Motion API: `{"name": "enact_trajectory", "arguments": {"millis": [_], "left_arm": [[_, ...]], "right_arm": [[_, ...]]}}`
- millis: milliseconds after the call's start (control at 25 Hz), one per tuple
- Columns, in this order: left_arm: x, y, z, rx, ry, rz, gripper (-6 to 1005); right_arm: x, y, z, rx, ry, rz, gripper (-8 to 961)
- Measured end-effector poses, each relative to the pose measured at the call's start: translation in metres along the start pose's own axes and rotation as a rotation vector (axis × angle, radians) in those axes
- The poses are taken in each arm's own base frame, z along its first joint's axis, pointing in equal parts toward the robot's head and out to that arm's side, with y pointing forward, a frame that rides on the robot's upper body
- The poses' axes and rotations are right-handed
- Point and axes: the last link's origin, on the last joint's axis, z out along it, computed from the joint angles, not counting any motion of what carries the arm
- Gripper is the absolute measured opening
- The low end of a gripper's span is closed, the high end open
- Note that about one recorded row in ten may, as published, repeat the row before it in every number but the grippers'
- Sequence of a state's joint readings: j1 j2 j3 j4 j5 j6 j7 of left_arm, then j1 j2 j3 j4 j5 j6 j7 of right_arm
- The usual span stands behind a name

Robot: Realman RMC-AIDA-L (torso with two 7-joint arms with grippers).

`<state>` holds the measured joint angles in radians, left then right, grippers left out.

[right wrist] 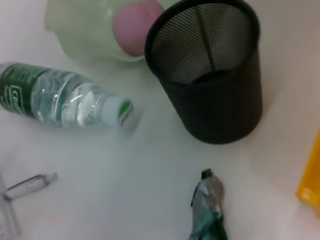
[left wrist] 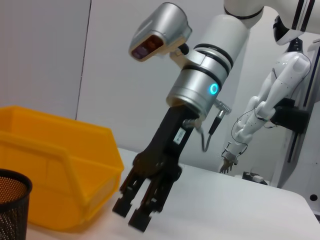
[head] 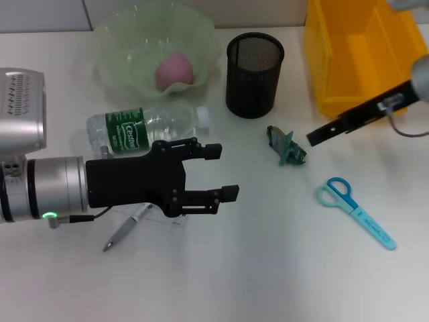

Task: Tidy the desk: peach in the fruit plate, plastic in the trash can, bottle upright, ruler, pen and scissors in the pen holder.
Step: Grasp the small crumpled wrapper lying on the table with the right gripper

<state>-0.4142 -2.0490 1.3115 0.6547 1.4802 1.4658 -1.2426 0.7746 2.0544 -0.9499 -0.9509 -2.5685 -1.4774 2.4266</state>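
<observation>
- The mesh pen holder (head: 255,66) stands upright near the back of the counter (head: 268,268), mouth open and nothing visible inside, so it serves as the landmark here.
- The peach (head: 175,70) already sits in the pale green fruit plate (head: 120,40), just left of the pen holder; that step looks finished.
- The water bottle (head: 144,126) lies on its side in front of the fruit plate, cap pointing toward the pen holder; it has yet to be stood up.
- The left gripper (head: 224,173) hovers in front and left of the pen holder, above the pen (head: 127,228) and the clear ruler (head: 175,219), fingers apart and holding nothing.
- The crumpled green plastic (head: 288,146) lies just in front of the pen holder, with bare counter all round it.
- The right gripper (left wrist: 137,212) hangs in front and right of the pen holder, beside the yellow bin (head: 362,54), fingers wide apart and empty; it seems poised over the plastic.
- The blue scissors (head: 354,211) lie farther forward and right, well apart from everything, open to approach from any side.
- The bin's wall stands near the right arm, so room is tighter on that side.
</observation>
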Motion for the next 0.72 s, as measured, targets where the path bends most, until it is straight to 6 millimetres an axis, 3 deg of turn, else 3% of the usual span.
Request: {"name": "enact_trajectory", "arguments": {"millis": [360,720], "left_arm": [[0.001,0.001,0.005,-0.004,0.002,0.014,790],[0.003,-0.001,0.007,0.000,0.004,0.026,789]], "right_arm": [[-0.010,0.013,0.033,0.007,0.027,-0.017,761],[-0.011,0.011,0.040,0.022,0.013,-0.009,760]]}}
